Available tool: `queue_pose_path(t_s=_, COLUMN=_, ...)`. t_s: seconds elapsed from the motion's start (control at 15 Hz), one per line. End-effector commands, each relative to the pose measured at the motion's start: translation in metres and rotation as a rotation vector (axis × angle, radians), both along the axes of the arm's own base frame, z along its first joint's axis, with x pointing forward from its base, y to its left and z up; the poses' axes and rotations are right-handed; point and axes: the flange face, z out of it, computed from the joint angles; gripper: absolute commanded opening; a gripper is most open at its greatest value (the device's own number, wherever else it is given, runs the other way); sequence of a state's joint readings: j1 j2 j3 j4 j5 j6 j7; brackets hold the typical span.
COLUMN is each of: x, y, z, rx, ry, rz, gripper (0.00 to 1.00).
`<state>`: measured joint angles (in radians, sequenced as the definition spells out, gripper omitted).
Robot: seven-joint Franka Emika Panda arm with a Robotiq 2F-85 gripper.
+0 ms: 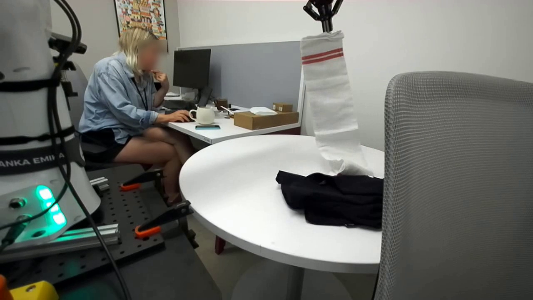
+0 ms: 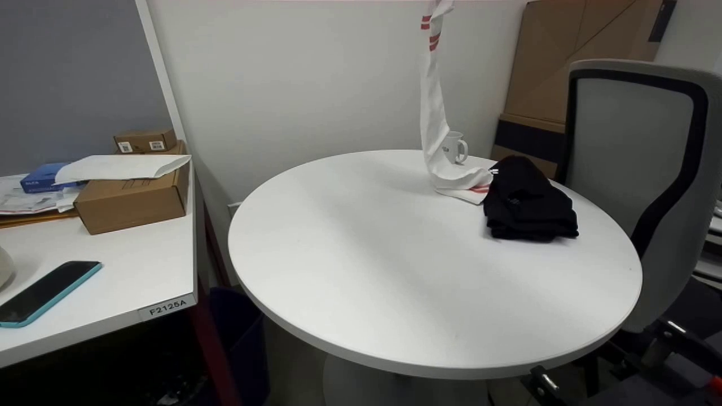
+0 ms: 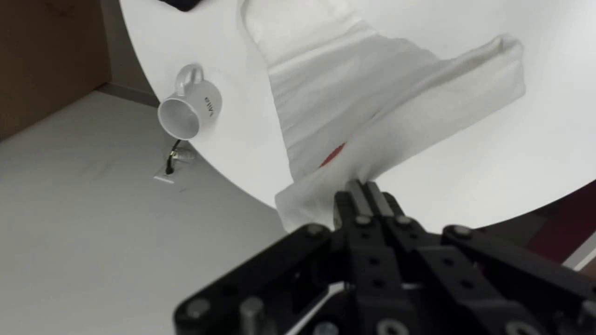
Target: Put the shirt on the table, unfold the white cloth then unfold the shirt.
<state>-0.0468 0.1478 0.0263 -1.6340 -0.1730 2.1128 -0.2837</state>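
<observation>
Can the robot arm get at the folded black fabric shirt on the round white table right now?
Probably not yet: its black two-finger gripper is shut on the long white cloth with red stripes, whose lower end lies beside the shirt. Once that's released, the shirt's mostly uncovered top looks reachable.

A mesh chair (image 1: pixel 458 179) blocks one end of the black shirt (image 1: pixel 333 199) and part of the table (image 1: pixel 233 187) in an exterior view, where the top edge crops the gripper (image 1: pixel 327 31) and a seated person's face (image 1: pixel 150 55) is blurred. In an exterior view, the white cloth (image 2: pixel 433 107) runs past the top edge and partly hides a mug (image 2: pixel 454 148); the wrist view catches only a corner of the black shirt.
</observation>
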Motion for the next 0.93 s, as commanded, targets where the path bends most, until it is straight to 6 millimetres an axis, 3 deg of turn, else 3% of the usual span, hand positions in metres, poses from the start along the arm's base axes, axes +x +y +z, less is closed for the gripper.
queue_pose_path(t_s=0.0, x=-0.016, y=0.033, z=-0.026, rx=0.025, ry=0.032, rz=0.046, gripper=0.00)
queue_pose_path(t_s=0.4, x=-0.033, y=0.096, z=-0.047, rx=0.112, ry=0.114, rz=0.191, gripper=0.00)
queue_pose_path(t_s=0.6, x=-0.052, y=0.142, z=-0.052, rx=0.135, ry=0.149, rz=0.296, gripper=0.00)
queue_pose_path(t_s=0.73, x=-0.066, y=0.173, z=-0.042, rx=0.137, ry=0.140, rz=0.357, gripper=0.00)
queue_pose_path(t_s=0.87, x=-0.079, y=0.198, z=-0.018, rx=0.147, ry=0.117, rz=0.401, gripper=0.00)
